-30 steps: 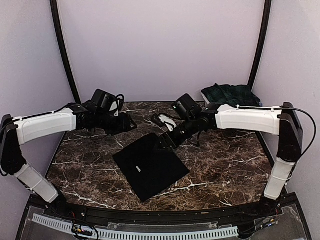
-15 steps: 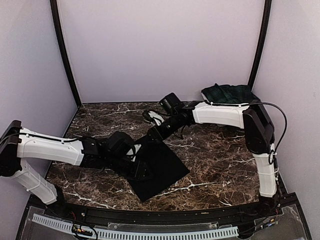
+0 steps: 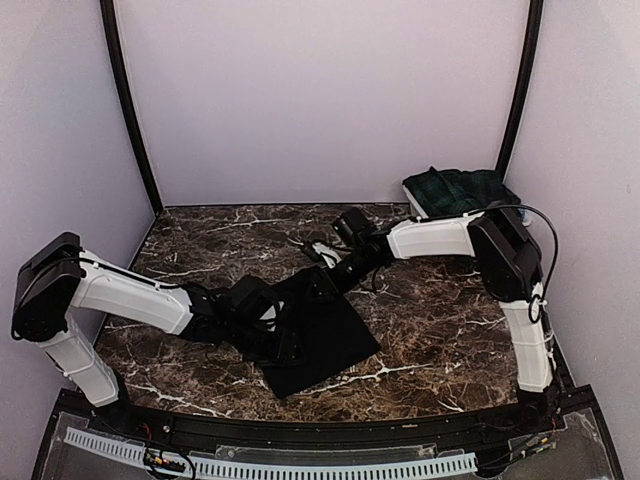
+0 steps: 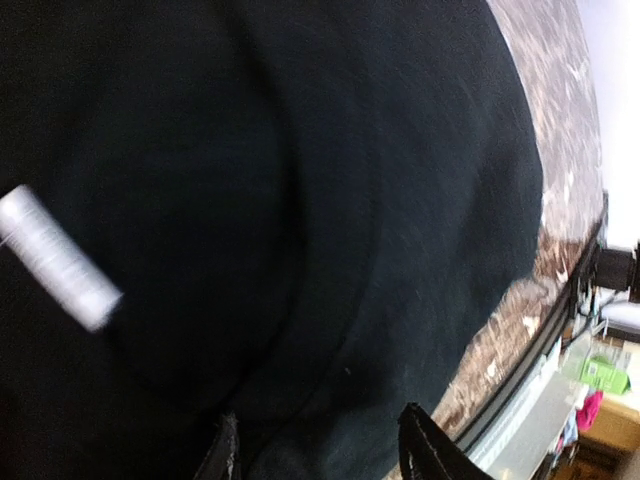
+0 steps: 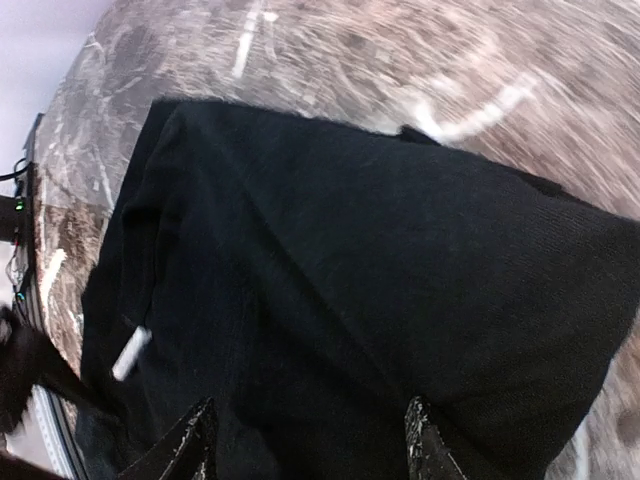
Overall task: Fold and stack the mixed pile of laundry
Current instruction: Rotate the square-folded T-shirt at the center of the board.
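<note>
Centre of the table (image 3: 440,330), a little toward the lower edge of the top view: the black cloth piece (image 3: 335,330) lies spread flat on the brown marble, a rough square turned on its corner. A small white tag (image 5: 131,352) sits on its upper face and shows in both wrist views. The left fingers (image 3: 288,345) reach in from the left of the frame and sit low over the cloth's left side. The left wrist view shows the two tips parted at middling width, with only flat cloth between them and nothing clamped. The right fingers (image 3: 326,281) come from the upper right to the cloth's far corner. The right wrist view shows them spread likewise, cloth lying beyond the gap, no fold pinched. Cannot tell whether any tip touches the fabric. The tartan skirt (image 3: 460,188), dark green and navy, is bunched in the upper right corner of the frame, well apart from the cloth. The white slotted strip (image 3: 300,466) runs along the bottom of the frame.
</note>
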### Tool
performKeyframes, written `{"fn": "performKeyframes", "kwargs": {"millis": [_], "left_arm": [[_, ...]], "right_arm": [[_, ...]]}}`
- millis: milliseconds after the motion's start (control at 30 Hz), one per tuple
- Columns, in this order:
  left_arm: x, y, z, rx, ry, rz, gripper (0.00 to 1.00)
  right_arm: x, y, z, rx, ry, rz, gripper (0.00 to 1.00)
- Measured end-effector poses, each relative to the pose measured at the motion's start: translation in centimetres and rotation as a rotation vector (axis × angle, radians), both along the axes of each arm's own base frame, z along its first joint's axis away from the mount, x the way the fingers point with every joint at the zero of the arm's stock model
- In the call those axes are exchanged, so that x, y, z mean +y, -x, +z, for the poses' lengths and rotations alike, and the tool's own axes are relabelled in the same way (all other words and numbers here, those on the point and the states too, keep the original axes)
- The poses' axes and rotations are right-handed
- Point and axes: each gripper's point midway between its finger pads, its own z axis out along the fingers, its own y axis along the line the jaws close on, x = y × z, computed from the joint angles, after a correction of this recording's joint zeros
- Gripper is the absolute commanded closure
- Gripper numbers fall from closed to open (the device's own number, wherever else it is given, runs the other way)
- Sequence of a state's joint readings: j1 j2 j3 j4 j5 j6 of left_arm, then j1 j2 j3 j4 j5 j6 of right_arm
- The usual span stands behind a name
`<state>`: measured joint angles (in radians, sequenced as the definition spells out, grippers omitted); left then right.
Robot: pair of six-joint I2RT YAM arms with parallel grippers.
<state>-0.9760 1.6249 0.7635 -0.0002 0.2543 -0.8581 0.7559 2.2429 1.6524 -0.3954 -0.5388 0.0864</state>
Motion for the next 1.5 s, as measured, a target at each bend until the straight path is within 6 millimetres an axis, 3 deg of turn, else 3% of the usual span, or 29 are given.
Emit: {"fn": "performKeyframes", "kwargs": {"millis": [100, 267, 333, 433, 533, 600, 700, 767, 867, 1033, 1133, 1267, 1400, 1500], "left_arm": [[1.9, -2.3, 0.1, -0.003, -0.022, 0.068, 0.44], [7.7, -9.4, 1.1, -0.071, -0.135, 0.25, 0.41], [8.8, -11.4, 2.4, -0.12, -0.174, 0.277, 0.41], [8.6, -13.4, 5.4, -0.216, -0.173, 0.268, 0.42], [7.9, -13.1, 8.8, -0.288, -0.114, 0.234, 0.42], [6.9, -12.0, 10.7, -0.324, -0.065, 0.193, 0.42], [3.7, -8.5, 11.9, -0.326, 0.018, 0.074, 0.43], [1.7, -6.2, 11.1, -0.286, 0.051, 0.006, 0.44], [-0.5, -2.9, 8.0, -0.185, 0.069, -0.074, 0.44], [0.3, -1.9, 2.0, -0.046, -0.011, -0.039, 0.44], [1.1, -2.5, 0.2, -0.004, -0.045, 0.006, 0.44], [2.8, -5.0, 0.1, 0.011, -0.028, 0.098, 0.43], [7.4, -9.2, 0.4, -0.025, -0.066, 0.245, 0.41], [11.5, -11.9, 1.0, -0.066, -0.149, 0.34, 0.41]], "right_arm": [[-2.1, 0.9, 0.3, 0.008, 0.015, -0.03, 0.38], [-5.9, 5.0, 0.6, 0.08, 0.048, -0.079, 0.35], [-6.1, 7.1, 1.5, 0.099, 0.047, -0.072, 0.33], [-5.2, 10.1, 4.5, 0.089, 0.007, -0.027, 0.31], [-4.5, 10.5, 8.2, 0.035, -0.063, -0.006, 0.31], [-4.3, 8.4, 10.2, -0.007, -0.097, -0.03, 0.31], [-4.4, 4.6, 10.8, -0.045, -0.108, -0.069, 0.32], [-4.2, 2.9, 9.9, -0.049, -0.097, -0.08, 0.32], [-3.8, 1.7, 6.8, -0.021, -0.058, -0.072, 0.33], [-4.3, 2.2, 1.2, 0.068, 0.035, -0.051, 0.34], [-4.8, 2.3, 0.3, 0.078, 0.046, -0.052, 0.35], [-5.9, 3.7, 0.2, 0.095, 0.038, -0.069, 0.34], [-6.3, 7.3, 0.8, 0.156, 0.03, -0.077, 0.33], [-3.3, 11.7, 2.3, 0.193, -0.009, -0.005, 0.31]]}}
